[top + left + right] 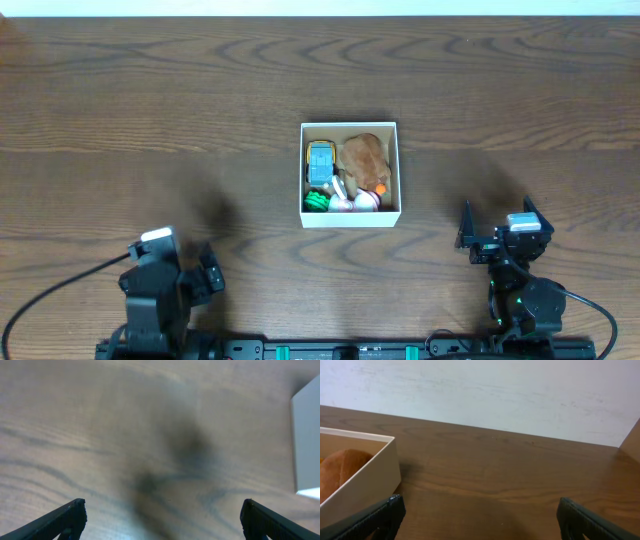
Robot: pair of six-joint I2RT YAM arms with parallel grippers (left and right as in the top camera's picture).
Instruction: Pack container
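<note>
The container [396, 170] is a square white box in the middle of the table. It holds a brown bread-like toy [362, 155], a blue and yellow toy [320, 162], a green toy [316, 201], a white toy [342, 205] and a small orange piece [381, 188]. My left gripper [205, 272] is open and empty at the front left, far from the box. My right gripper [497, 232] is open and empty at the front right. In the right wrist view the box wall [367, 485] and the brown toy [340, 472] show at the left. In the left wrist view a white box corner [306, 440] shows at the right.
The dark wooden table [150, 120] spreads around the box. A white wall [495, 390] lies behind the table's far edge in the right wrist view. Cables run from both arm bases at the front edge.
</note>
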